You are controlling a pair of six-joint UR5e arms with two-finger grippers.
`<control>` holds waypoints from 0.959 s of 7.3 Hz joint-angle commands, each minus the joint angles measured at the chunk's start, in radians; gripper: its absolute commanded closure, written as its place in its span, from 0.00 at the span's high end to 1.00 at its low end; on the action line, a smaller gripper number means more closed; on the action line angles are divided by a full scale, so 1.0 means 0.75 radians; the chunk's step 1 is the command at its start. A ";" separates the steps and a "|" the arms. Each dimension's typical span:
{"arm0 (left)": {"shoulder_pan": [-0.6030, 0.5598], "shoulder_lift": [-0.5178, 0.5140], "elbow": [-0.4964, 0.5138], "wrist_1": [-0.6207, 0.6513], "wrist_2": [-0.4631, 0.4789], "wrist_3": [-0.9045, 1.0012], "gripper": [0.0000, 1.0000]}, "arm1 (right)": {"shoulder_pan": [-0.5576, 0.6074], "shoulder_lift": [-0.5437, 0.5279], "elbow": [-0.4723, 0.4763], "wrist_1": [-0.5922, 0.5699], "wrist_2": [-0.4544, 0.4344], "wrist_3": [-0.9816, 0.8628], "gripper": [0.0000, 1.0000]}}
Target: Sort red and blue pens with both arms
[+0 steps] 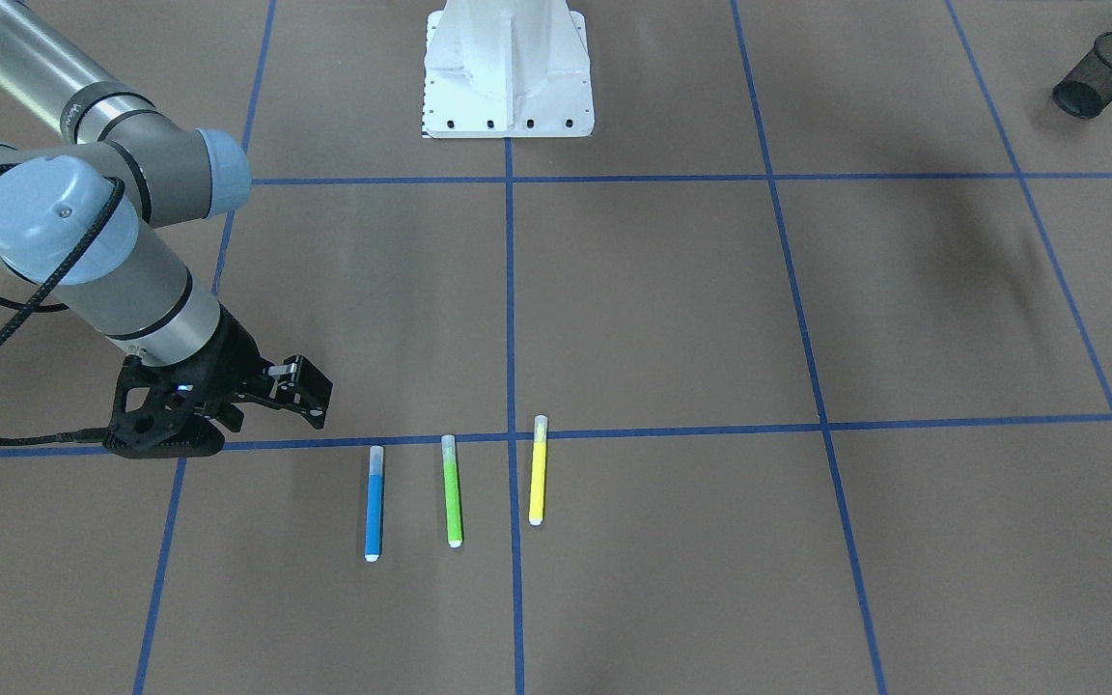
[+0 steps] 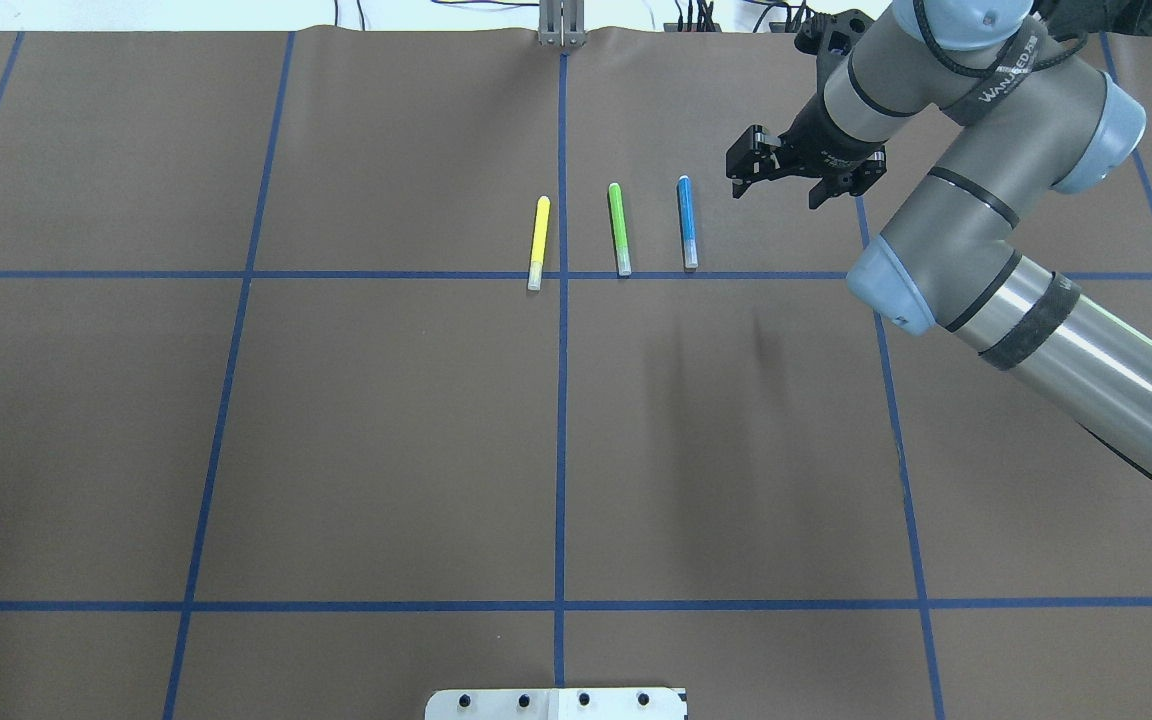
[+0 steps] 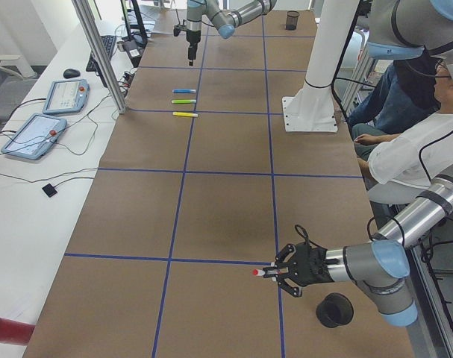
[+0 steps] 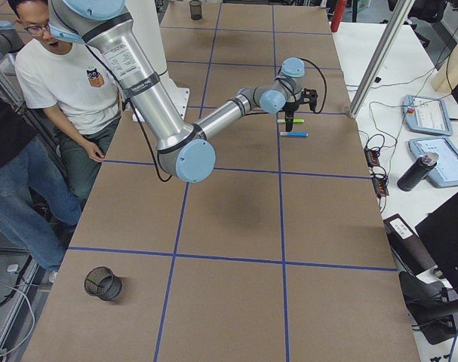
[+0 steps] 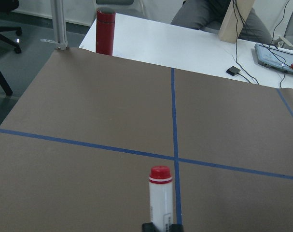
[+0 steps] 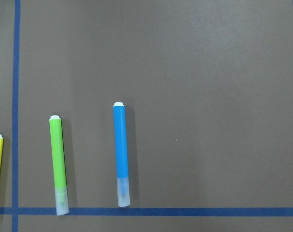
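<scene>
Left gripper [image 3: 282, 272]: clenched on the red pen [image 5: 160, 203], white barrel between the fingers, red cap pointing outward, held above the table [image 2: 386, 420] near a crossing of blue tape lines.
Mesh cup [image 3: 334, 309]: black, standing upright, near the left gripper.
Yellow pen [image 2: 539, 242]: flat on the table, leftmost of three parallel pens in the overhead view.
Green pen [image 2: 619, 228]: the middle one, apart from both neighbours.
Blue pen [image 2: 687, 221]: flat on the table, clear cap reaching a tape line [image 2: 736, 274], white tip away from the robot.
Right gripper [image 2: 778, 192]: spread wide and empty, just beside the blue pen on its right, not touching it.
</scene>
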State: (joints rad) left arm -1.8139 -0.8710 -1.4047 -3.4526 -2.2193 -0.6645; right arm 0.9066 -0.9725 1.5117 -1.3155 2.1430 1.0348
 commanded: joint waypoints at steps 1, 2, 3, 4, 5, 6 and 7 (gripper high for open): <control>-0.140 0.034 0.240 -0.212 -0.005 0.184 0.00 | 0.000 0.002 -0.017 -0.001 0.002 0.001 0.94; -0.144 0.093 0.259 -0.258 -0.003 0.217 0.00 | 0.000 0.004 -0.019 -0.003 0.002 0.001 0.94; -0.173 0.152 0.259 -0.297 -0.005 0.246 0.00 | 0.000 0.008 -0.021 -0.003 0.002 0.003 0.94; -0.185 0.175 0.263 -0.305 -0.013 0.284 0.00 | 0.000 0.008 -0.025 -0.003 0.002 0.003 0.94; -0.209 0.173 0.265 -0.305 -0.017 0.305 0.00 | 0.000 0.010 -0.027 -0.003 0.002 0.003 0.94; -0.210 0.155 0.265 -0.297 -0.029 0.305 0.00 | 0.000 0.010 -0.030 -0.003 0.002 0.003 0.95; -0.212 0.129 0.277 -0.291 -0.035 0.307 0.00 | 0.000 0.010 -0.034 -0.001 0.002 0.003 0.95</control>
State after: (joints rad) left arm -1.9686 -0.7562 -1.2040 -3.6755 -2.2386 -0.4388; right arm 0.9066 -0.9652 1.4897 -1.3174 2.1445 1.0369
